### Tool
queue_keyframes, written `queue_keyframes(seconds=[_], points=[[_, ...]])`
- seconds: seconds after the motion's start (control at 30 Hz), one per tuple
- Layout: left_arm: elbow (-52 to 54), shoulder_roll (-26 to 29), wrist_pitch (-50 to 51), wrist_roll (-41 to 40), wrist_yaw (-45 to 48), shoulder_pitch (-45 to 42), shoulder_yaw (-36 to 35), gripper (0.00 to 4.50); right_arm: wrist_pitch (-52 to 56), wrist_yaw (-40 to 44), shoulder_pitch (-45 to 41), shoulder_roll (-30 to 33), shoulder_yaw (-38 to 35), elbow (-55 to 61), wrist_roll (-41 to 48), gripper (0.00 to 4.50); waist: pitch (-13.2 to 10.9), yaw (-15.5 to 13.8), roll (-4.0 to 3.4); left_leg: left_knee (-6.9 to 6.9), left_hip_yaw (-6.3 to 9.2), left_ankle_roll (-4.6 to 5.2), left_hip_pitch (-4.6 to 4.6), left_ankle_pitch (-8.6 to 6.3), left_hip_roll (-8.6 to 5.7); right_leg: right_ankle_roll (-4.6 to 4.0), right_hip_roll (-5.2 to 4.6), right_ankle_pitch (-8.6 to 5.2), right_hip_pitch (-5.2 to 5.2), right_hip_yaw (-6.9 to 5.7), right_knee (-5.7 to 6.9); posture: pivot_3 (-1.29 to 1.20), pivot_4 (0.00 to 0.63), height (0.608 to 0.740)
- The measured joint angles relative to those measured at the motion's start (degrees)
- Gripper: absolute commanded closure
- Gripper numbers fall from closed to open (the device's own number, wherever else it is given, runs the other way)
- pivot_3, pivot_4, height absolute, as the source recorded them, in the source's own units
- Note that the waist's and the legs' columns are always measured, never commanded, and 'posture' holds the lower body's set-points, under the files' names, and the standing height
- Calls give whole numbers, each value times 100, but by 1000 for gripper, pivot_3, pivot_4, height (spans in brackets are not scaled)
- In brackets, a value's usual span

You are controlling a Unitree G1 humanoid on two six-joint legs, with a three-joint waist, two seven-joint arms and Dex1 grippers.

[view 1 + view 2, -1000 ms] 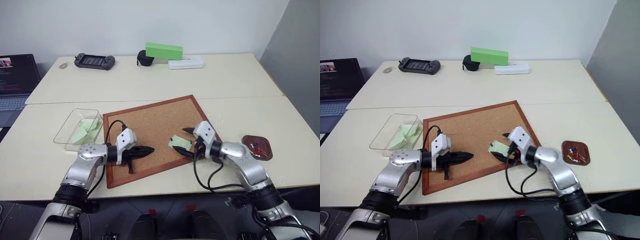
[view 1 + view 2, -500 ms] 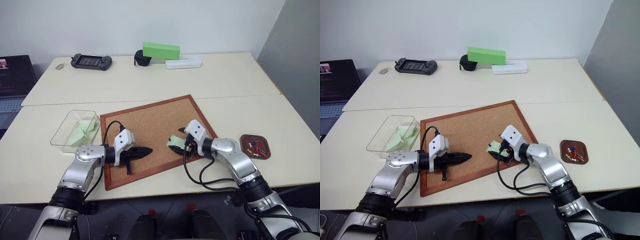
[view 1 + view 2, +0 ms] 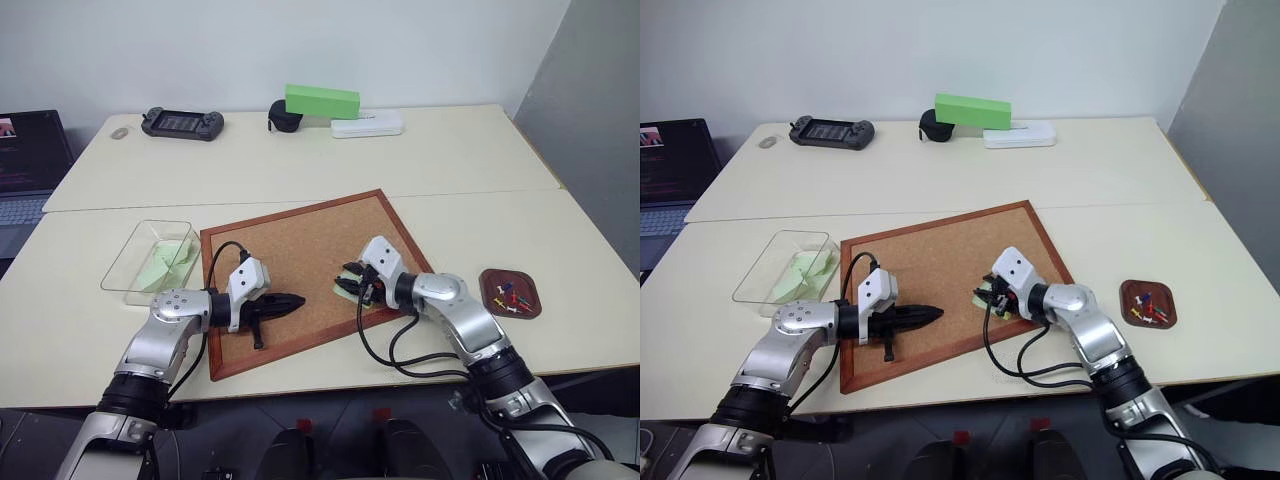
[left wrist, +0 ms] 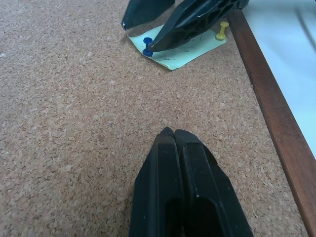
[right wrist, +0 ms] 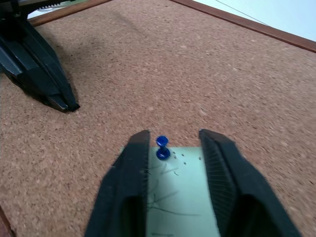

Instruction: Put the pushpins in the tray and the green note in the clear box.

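Note:
A pale green note lies on the corkboard, held down by a blue pushpin and a yellow pushpin. My right gripper hovers over the note, open, its fingers a little apart on either side of the blue pin. My left gripper is shut and empty, resting on the cork a short way to the left of the note. At the far right, the reddish-brown tray holds several pushpins. The clear box stands left of the board with green paper inside.
At the back of the table are a game controller, a black object, a bright green block and a white case. A laptop sits at the far left. Cables hang from both wrists near the table's front edge.
My right gripper has slid left over the note and its fingers have narrowed around the blue pushpin. The left gripper has stayed put. The camera shifted slightly.

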State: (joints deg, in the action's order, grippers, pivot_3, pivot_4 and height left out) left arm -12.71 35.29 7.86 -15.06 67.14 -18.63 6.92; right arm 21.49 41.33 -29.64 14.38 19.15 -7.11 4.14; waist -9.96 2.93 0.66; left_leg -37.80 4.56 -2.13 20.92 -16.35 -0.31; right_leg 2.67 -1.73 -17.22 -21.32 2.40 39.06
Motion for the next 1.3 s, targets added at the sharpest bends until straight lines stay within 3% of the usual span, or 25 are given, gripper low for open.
queue_keyframes(seconds=[0.13,0.53,0.83,1.3], points=[[25,0,44,0,-6,-3,0,4500,52,32,-43,-43,14,-58,-18,4461,0,-1,0,0,0,0,0,0,-1,0,0,0,0,0,-1,0,150,740],[28,-6,52,0,-13,-11,7,4500,97,170,-146,65,103,-30,-66,4461,0,-4,0,1,1,0,1,0,-1,0,-2,0,0,-1,-2,0,150,740],[182,-114,537,-81,-123,-25,-22,4500,479,225,-110,99,-197,803,219,4461,-2,-22,-2,1,5,0,10,0,-3,1,-8,0,-2,-6,-6,0,150,740],[295,-124,546,-49,-166,49,-15,4500,666,102,-8,162,-271,1140,315,4461,-2,-58,-2,7,4,0,11,0,-5,1,-15,0,-4,-6,-10,0,150,740]])
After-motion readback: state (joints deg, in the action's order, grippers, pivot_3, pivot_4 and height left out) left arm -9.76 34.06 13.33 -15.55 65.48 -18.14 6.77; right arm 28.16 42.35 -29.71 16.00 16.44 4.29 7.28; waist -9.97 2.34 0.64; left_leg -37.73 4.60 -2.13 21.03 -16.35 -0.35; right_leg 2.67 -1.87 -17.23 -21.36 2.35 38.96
